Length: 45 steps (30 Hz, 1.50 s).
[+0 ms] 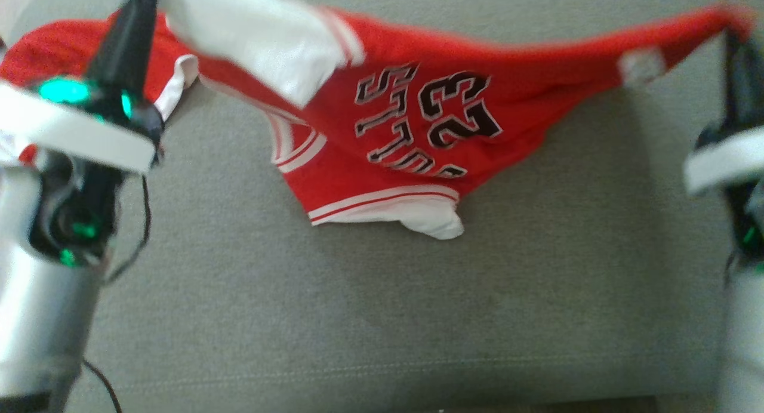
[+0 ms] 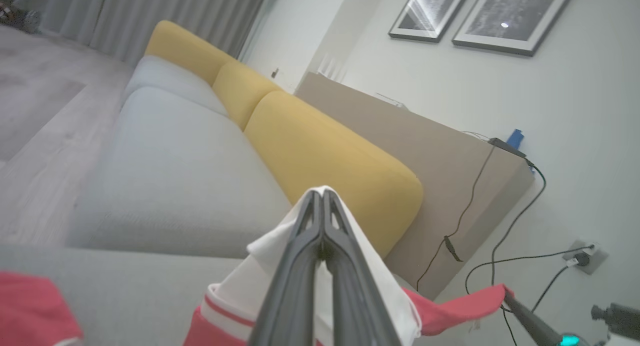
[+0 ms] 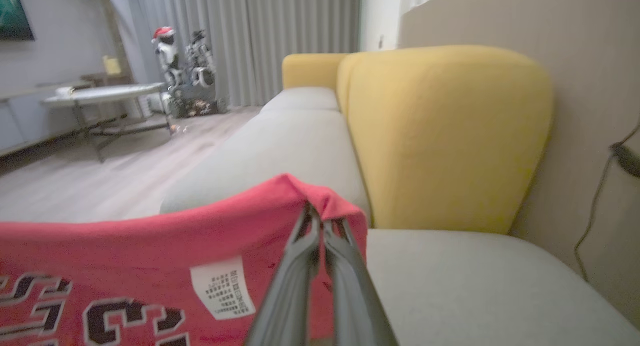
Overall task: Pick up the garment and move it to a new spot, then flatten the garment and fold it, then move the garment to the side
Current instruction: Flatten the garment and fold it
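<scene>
So the garment (image 1: 418, 120) is a red jersey with white trim and a black 23 on it, strung up in the air over the grey sofa seat (image 1: 418, 317); it sags in the middle and the white-edged bottom bit hangs lowest; can't tell if that bit touches the cushion. The left gripper (image 2: 320, 196) is clenched tight on a white part of the cloth, fabric wrapped round both fingers; the right gripper (image 3: 317, 217) is pinched on a red corner at the other end, with the cloth bunched over its tips. There's a white care label (image 3: 220, 288) just beside the right fingers. Behind it all are the yellow back cushions (image 3: 440, 136); then a beige panel with cables (image 2: 470, 211) trailing down to a wall socket (image 2: 582, 256); two framed pictures (image 2: 430, 11) up on the wall; a table (image 3: 100, 93) across the room.
</scene>
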Motion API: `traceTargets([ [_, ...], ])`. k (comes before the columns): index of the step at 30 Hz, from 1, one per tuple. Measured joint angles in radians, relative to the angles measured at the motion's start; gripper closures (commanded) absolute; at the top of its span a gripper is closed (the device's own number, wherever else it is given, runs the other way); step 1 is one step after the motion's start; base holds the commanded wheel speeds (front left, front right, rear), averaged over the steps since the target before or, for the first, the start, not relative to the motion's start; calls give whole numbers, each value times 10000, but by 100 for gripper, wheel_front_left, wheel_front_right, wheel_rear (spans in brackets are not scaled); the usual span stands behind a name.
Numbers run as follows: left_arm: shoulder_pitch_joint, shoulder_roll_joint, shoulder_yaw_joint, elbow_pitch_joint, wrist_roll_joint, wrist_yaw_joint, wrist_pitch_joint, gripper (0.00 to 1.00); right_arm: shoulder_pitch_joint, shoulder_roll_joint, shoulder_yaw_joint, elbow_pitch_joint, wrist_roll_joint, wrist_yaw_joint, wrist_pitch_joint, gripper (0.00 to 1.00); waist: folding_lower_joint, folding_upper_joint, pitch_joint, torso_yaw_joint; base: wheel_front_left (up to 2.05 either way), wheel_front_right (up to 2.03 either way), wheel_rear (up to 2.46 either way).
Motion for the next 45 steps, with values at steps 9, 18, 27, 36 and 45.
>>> traceTargets([
  [9, -3271, 301, -167, -234, 362, 669, 1567, 100, -4091, -984, 176, 1745, 876, 0, 1011, 100, -1, 0, -432, -530, 0, 0, 0],
  [18, -7633, 136, -610, 2729, 1638, 648, 1967, 100, -7875, -986, 708, 4980, 669, 0, 1197, 100, 0, 0, 768, -607, 0, 0, 0],
  [27, -11253, -174, -1028, 5300, 3549, 29, -863, 100, -11190, -495, 56, 7060, -941, 0, -1877, 100, 1, 0, 2594, -796, 0, 0, 0],
  [36, -9184, -190, -2270, 4947, 1923, -144, -2194, 100, -10585, -579, -71, 8335, -1595, 0, -3152, 100, 2, 0, 3567, -215, 0, 0, 0],
  [45, -2705, 1014, -3559, 2679, -924, -144, -2261, 100, -6259, -1158, -414, 8019, -397, 0, -3342, 100, 0, 1, 2951, 142, 0, 0, 0],
])
